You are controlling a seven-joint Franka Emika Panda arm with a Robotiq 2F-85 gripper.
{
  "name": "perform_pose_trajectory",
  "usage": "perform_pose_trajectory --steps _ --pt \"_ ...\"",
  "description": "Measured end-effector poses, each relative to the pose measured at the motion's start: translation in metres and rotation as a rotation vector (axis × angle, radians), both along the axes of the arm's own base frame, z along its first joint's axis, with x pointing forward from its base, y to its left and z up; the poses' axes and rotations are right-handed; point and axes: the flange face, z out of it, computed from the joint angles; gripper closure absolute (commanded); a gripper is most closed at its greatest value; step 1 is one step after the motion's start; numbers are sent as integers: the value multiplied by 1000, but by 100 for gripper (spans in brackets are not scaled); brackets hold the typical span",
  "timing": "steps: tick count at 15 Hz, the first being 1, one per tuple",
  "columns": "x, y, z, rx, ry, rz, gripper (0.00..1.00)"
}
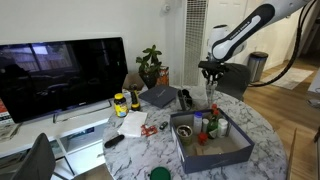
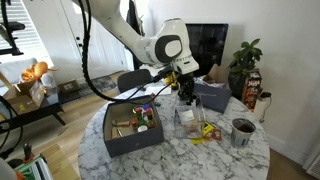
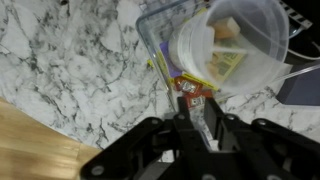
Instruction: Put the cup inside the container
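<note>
The cup (image 3: pixel 238 42) is a pale translucent tumbler seen from above in the wrist view, with yellow and red packets showing through it. My gripper (image 3: pixel 195 108) is partly open, clear of its near rim. In both exterior views the cup (image 1: pixel 212 96) (image 2: pixel 187 98) stands upright in a clear tray on the marble table. The container (image 1: pixel 235 150) (image 2: pixel 120 142) is a large dark grey shallow box holding small bottles and other items. The cup stands just beyond the container's far edge, in the clear tray, not in the box.
A clear tray with sauce packets (image 2: pixel 197 128) lies under the cup. A small dark bowl (image 2: pixel 243 131), a yellow-labelled jar (image 1: pixel 120 103), a black remote (image 1: pixel 113 141), a grey folder (image 1: pixel 160 96), a plant (image 1: pixel 150 65) and a TV (image 1: pixel 62 75) surround the table.
</note>
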Motion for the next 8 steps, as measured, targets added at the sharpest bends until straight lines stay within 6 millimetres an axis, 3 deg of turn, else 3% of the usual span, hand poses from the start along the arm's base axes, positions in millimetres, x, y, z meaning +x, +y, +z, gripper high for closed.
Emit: perform_pose_trajectory --steps 5,6,7,8 --pt "6 6 13 28 -33 5 4" --pt "8 13 21 47 -48 32 0" --pt "10 24 30 64 -63 81 15" --pt "13 37 39 80 -77 136 7"
